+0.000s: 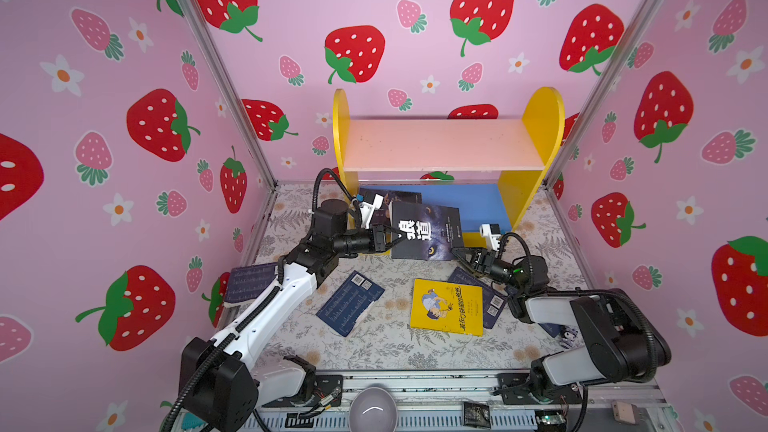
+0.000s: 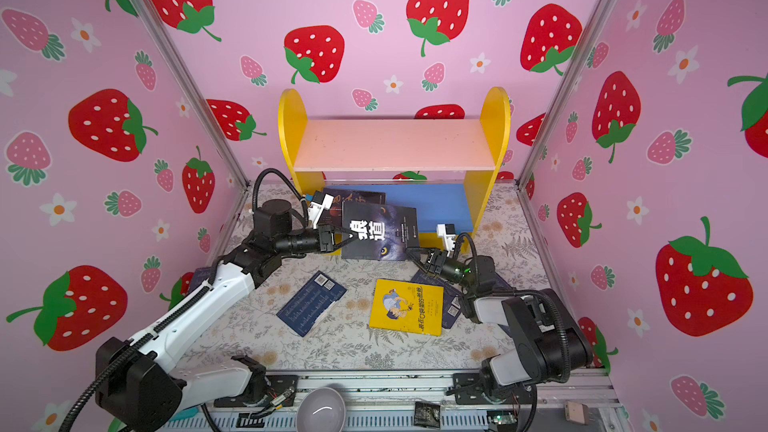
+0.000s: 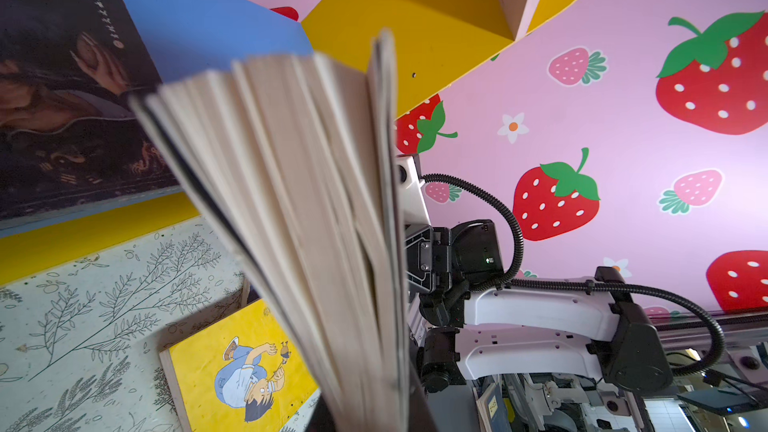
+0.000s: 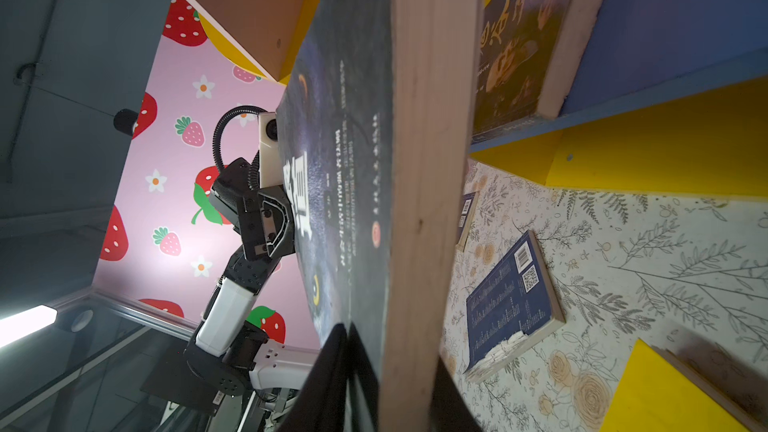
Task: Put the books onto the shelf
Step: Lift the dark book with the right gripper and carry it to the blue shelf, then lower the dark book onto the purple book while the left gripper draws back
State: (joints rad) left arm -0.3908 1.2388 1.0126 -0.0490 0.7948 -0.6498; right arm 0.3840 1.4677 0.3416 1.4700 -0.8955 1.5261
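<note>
Now, the limp wolf book [image 1: 432, 218] fans, so your left gripper [image 1: 390, 238] pinches one edge and right gripper [image 1: 458, 252] is closing on the opposite edge.

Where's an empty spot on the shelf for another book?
The pink top board is all bare between the yellow sides. The blue bottom board is bare at its right end. Its left end is crowded: a dark book lies there, and the wolf book hangs in front.

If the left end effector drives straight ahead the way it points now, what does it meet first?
Probably the right end effector, closing on the far corner of the wolf book dead ahead; depth is unclear.
</note>
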